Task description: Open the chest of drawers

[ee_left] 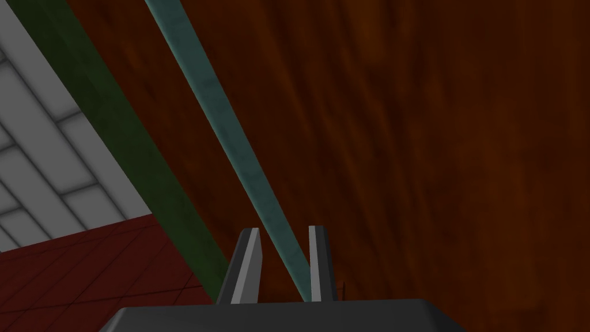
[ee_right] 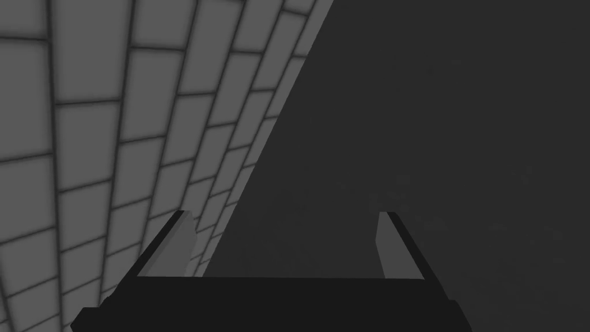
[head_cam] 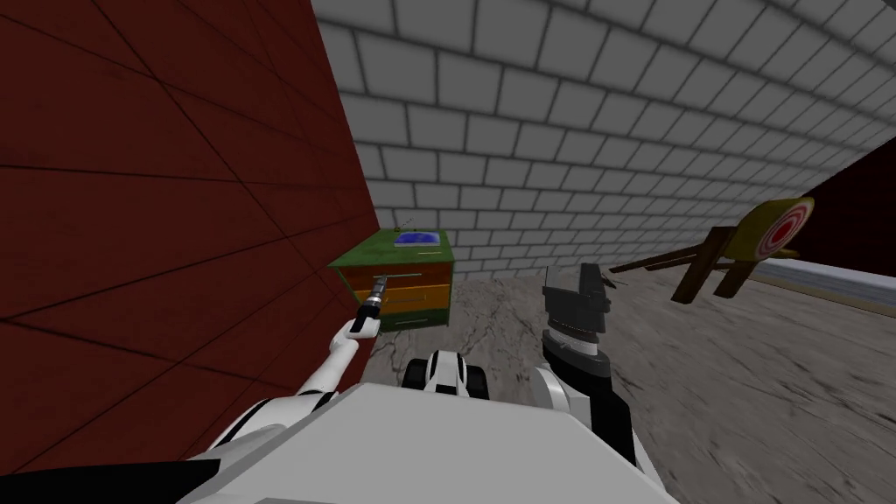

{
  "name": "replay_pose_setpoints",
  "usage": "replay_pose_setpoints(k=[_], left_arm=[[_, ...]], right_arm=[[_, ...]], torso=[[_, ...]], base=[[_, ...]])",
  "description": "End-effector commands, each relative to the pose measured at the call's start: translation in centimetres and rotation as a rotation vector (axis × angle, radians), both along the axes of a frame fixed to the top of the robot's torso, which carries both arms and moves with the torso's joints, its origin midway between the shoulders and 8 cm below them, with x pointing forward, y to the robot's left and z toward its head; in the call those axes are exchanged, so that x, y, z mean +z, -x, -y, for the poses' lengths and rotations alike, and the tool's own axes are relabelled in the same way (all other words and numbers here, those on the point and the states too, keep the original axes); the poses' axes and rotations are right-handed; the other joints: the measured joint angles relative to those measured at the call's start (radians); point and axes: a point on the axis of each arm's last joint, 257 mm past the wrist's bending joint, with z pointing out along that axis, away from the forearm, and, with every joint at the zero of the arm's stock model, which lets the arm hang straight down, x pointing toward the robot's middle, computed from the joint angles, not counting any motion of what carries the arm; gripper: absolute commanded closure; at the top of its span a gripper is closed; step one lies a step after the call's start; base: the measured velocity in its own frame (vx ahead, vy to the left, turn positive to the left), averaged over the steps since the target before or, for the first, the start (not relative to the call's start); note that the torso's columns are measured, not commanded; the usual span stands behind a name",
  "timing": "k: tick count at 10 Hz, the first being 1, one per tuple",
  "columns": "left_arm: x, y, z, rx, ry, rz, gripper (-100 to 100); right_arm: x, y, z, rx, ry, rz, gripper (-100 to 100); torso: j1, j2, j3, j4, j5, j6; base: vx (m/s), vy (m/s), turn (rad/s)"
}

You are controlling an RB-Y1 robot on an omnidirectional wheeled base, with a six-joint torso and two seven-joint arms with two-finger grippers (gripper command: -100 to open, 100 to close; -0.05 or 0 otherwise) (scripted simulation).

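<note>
A small chest of drawers (head_cam: 435,282) with a green frame and brown-orange fronts stands in the corner where the red wall meets the brick wall. My left gripper (head_cam: 380,282) reaches to its top drawer. In the left wrist view the fingers (ee_left: 249,259) stand a little apart around the thin teal handle bar (ee_left: 224,121), which runs across the brown drawer front (ee_left: 403,144); the left gripper (ee_left: 282,227) is not shut on it. My right gripper (head_cam: 573,273) is raised in front of me, away from the chest, and stands open (ee_right: 283,216) with nothing between its fingers.
A blue flat object (head_cam: 416,238) lies on the chest's top. The red wall (head_cam: 157,219) runs close along my left. A wooden chair (head_cam: 744,245) with a red and white round cushion lies on its side at the right. Grey stone floor (head_cam: 717,376) spreads between.
</note>
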Motion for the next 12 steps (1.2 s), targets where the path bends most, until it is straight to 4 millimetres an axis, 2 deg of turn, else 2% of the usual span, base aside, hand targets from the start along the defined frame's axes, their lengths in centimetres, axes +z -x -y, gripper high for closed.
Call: replay_pose_setpoints(k=[1,2,3,6,7,8,10,11,12], left_arm=[[-0.9,-0.9,7.5,-0.111,-0.004,-0.01,100],[-0.9,-1.0,10.4,-0.154,-0.002,-0.008,100],[-1.0,-1.1,10.9,-0.164,-0.003,-0.01,100],[-0.4,-0.8,20.0,-0.296,0.004,0.007,100],[-0.4,-0.8,20.2,-0.298,0.004,0.007,100],[-0.2,-0.5,23.2,-0.34,0.008,0.01,100],[0.0,-0.5,22.7,-0.337,0.008,0.017,100],[0.5,-1.1,21.1,-0.32,0.006,0.017,100],[0.7,-1.3,20.5,-0.314,0.005,0.017,100]], right_arm=[[0.0,0.0,0.0,0.0,0.0,0.0,0],[0.0,0.0,0.0,0.0,0.0,0.0,0],[0.0,0.0,0.0,0.0,0.0,0.0,0],[0.0,0.0,0.0,0.0,0.0,0.0,0],[0.0,0.0,0.0,0.0,0.0,0.0,0],[0.0,0.0,0.0,0.0,0.0,0.0,0],[0.0,0.0,0.0,0.0,0.0,0.0,0],[0.0,0.0,0.0,0.0,0.0,0.0,0],[0.0,0.0,0.0,0.001,0.0,0.001,0]], torso=[[0.0,-0.002,-0.001,-0.002,0.001,0.002],[-0.001,-0.003,-0.002,-0.002,0.001,0.003],[-0.001,-0.004,-0.002,-0.003,0.002,0.003],[0.003,-0.001,0.0,-0.001,0.002,0.0],[0.004,-0.003,-0.001,-0.002,0.001,-0.001],[0.003,-0.002,-0.001,-0.002,0.002,0.0],[-0.001,0.0,0.0,0.0,0.0,0.002],[-0.002,0.002,0.001,0.0,0.0,0.002],[-0.004,0.006,0.004,-0.001,0.001,0.004]], base=[[0.118,0.06,0.419],[0.124,0.062,0.41],[0.082,0.043,0.275],[0.084,0.039,0.407],[0.079,0.019,0.224],[0.086,0.024,0.328],[0.04,0.006,0.095],[-0.105,-0.034,-0.158],[-0.17,-0.03,-0.148]])
